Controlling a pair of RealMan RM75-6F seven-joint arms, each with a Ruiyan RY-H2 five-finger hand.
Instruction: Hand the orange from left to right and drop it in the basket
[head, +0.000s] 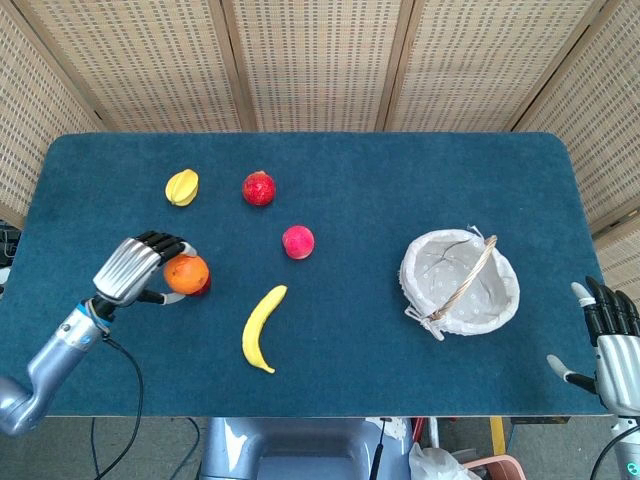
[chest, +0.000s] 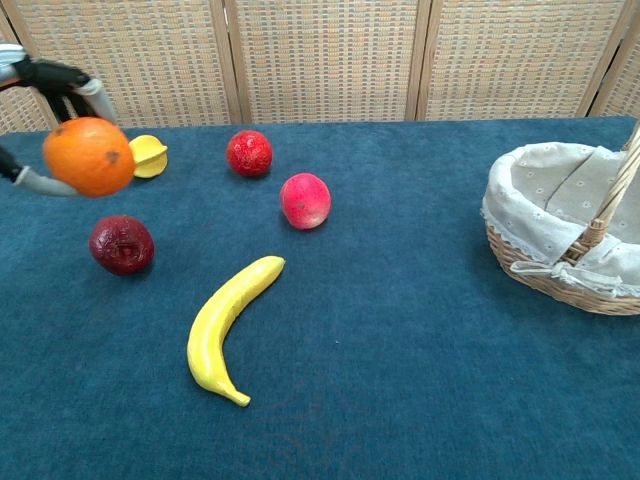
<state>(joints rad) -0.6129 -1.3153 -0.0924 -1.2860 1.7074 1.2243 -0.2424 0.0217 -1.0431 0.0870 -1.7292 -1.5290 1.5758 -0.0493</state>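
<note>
My left hand (head: 140, 268) grips the orange (head: 186, 274) and holds it lifted above the table, over the dark red fruit (chest: 121, 244). In the chest view the orange (chest: 89, 156) hangs at the upper left with the left hand's fingers (chest: 55, 76) curled behind it. The wicker basket (head: 505, 300) with its white lining stands on the right side of the table; the chest view cuts the basket (chest: 545, 275) off at the right edge. My right hand (head: 610, 340) sits open at the table's lower right corner, fingers apart and empty.
On the blue table lie a yellow starfruit (head: 181, 187), a red pomegranate (head: 258, 188), a pink-red apple (head: 298, 241) and a banana (head: 261, 327). Woven screens (head: 320, 60) close off the back.
</note>
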